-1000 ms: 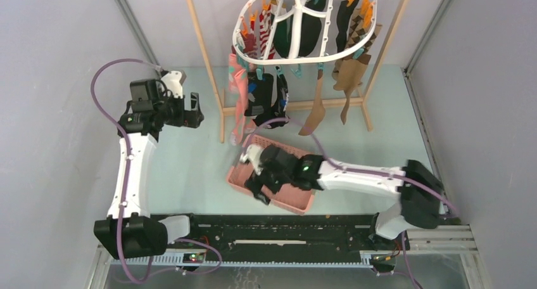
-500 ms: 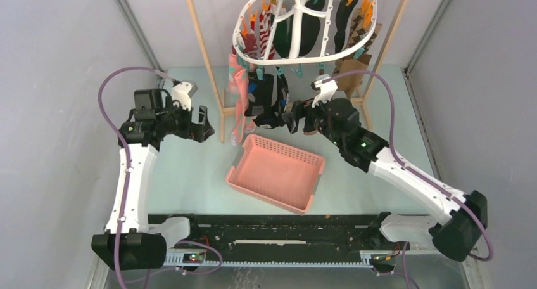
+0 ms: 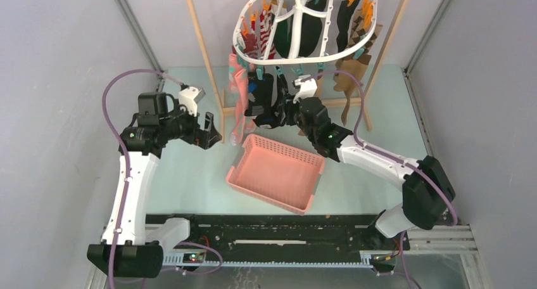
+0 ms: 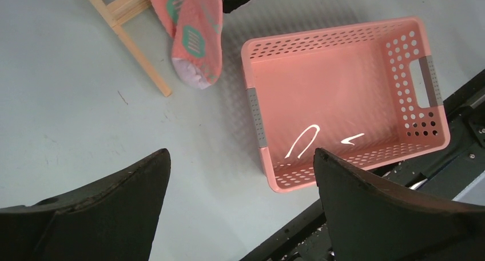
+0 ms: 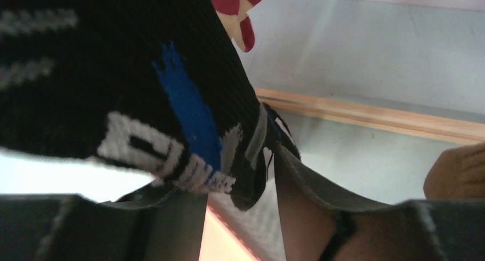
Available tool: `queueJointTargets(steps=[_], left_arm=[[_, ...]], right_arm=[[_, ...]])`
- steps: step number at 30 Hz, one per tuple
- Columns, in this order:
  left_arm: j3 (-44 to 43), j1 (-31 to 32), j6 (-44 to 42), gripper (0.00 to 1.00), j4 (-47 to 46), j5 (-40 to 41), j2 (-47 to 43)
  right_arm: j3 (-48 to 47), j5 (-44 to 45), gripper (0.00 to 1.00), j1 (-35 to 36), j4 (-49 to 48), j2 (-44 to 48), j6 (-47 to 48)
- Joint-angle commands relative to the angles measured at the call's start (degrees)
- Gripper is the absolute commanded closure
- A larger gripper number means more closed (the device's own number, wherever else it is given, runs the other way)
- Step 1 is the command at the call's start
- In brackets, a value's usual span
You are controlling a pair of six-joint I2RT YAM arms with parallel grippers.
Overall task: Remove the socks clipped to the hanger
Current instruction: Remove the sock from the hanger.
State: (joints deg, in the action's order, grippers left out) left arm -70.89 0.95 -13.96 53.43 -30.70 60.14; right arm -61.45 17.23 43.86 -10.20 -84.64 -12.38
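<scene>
Hanger (image 3: 295, 32): a white oval ring hung on the wooden rack (image 3: 202, 54) at the far side of the tabletop (image 3: 183, 175).
Socks: clipped all round the ring and hanging down. The pink sock (image 4: 194, 38) is at the front left, the black sock (image 5: 114, 89) just beside it, and the tan sock (image 3: 347, 73) to the right.
Right pincer (image 5: 240, 186): raised to the black sock's lower end, about half closed, with the sock's tip between its fingers. I cannot tell whether they pinch it.
Left pincer (image 4: 240, 155): spread wide and holding nothing, above the tabletop left of the basket, near the pink sock's toe.
Basket (image 4: 254, 118): pink, on the tabletop below the front socks.
</scene>
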Motion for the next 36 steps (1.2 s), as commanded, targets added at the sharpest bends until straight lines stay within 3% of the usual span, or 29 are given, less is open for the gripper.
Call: queueJointTargets(steps=[1,4,11,18,29,36], left_arm=[[1.20,0.28,0.49,0.00,0.62,-2.82,-2.27],[1.28,0.28,1.26,0.00,0.76,-3.92,-2.85],[1.22,0.28,1.21,0.00,0.63,-7.34,-2.65],[-0.12,0.37,1.49,0.00,0.41,-14.19,-1.64],[-1.86,2.56,2.49,0.00,-0.60,-29.90,-0.57],[-1.53,5.21,-0.12,0.00,-0.61,-32.20,-0.86]], right_arm=[[-4.85,4.60,0.58,0.89,-6.15,-2.80,-0.54],[-5.52,1.70,1.00,2.89,-6.08,-1.96,1.12],[-3.79,-13.00,1.00,9.89,0.20,7.10,1.20],[0.38,-25.86,1.00,14.39,0.94,14.00,-5.68],[0.61,-36.36,1.00,14.02,-6.79,12.48,-14.41],[-0.38,-38.27,1.00,14.00,-9.74,9.77,-17.73]])
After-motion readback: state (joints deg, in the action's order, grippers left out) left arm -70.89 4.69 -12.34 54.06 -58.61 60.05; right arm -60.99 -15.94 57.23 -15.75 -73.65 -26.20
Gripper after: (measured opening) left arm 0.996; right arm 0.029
